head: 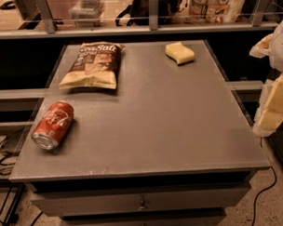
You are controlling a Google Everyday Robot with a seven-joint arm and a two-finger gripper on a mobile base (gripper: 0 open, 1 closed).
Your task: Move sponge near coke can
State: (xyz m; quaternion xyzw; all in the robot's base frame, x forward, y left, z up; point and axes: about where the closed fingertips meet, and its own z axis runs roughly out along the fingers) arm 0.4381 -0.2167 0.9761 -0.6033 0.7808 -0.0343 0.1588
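Observation:
The sponge (180, 53), a small pale yellow block with wavy edges, lies at the far right of the grey table top (160, 123). The coke can (53, 125), red with white script, lies on its side near the table's left front edge, silver end toward the front. My gripper (273, 103) is at the right edge of the view, beyond the table's right side and above floor level. It is well apart from the sponge, nearer the camera than it, and holds nothing that I can see.
A brown-and-cream chip bag (91, 65) lies at the far left of the table, behind the can. A railing and shelf (152, 27) run behind the table. Drawers (142, 201) sit below the front edge. Cables (3, 161) lie on the floor at left.

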